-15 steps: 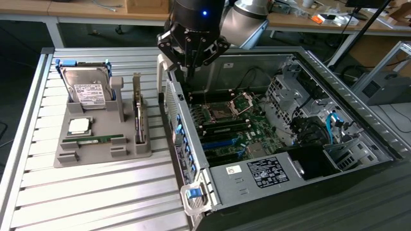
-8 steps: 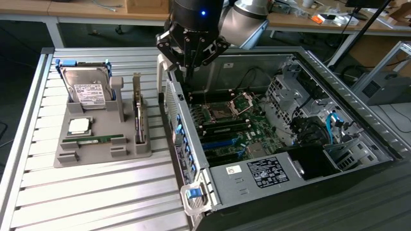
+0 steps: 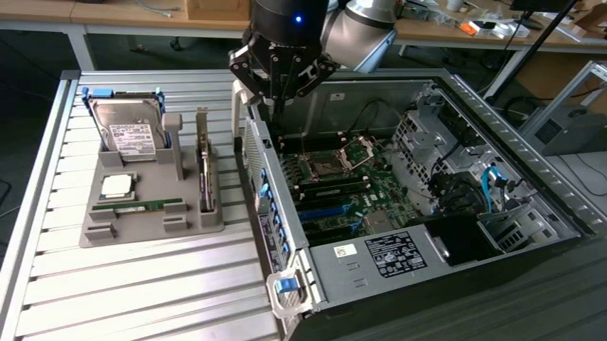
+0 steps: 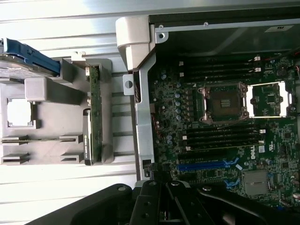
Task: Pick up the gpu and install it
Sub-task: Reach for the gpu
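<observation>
The gpu (image 3: 203,170) stands on its edge in a slot at the right side of the grey holder (image 3: 142,233), a thin dark card with a silver bracket at its far end. In the wrist view the gpu (image 4: 93,119) lies beside the case wall. My gripper (image 3: 274,103) hangs over the open computer case's rear corner, to the exterior view's right of the card and above it, apart from it. Its fingers are shut with nothing between them. In the wrist view the gripper (image 4: 159,208) sits over the motherboard's edge near the blue slot (image 4: 201,165).
The holder also carries a silver hard drive (image 3: 128,131), a square processor chip (image 3: 116,185) and a green memory stick (image 3: 138,204). The open case (image 3: 446,234) shows the motherboard (image 3: 342,177) with its socket (image 4: 222,101). A slatted metal table (image 3: 142,298) lies underneath.
</observation>
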Controlling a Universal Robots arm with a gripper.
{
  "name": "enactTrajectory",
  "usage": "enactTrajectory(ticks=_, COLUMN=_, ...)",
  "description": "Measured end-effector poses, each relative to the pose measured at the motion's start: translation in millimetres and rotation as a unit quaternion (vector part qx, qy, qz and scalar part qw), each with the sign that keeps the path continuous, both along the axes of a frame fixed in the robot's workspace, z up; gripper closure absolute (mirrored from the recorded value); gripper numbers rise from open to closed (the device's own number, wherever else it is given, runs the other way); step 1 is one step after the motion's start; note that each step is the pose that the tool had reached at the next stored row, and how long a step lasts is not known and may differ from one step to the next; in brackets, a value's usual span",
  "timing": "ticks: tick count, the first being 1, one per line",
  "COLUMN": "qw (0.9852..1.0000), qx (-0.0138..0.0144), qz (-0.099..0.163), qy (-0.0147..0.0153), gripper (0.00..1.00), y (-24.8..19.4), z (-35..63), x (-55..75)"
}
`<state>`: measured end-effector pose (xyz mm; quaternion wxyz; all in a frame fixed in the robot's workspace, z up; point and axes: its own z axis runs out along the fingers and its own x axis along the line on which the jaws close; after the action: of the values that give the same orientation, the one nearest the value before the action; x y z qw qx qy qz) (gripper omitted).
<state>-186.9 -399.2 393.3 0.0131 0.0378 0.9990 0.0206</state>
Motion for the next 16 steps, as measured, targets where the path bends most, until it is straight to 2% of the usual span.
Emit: enactTrajectory(ticks=16, qw=1.0, qx=0.0, qz=0.0, qy=0.0, gripper=0.89, y=0.0, z=0.0, x=-3.5)
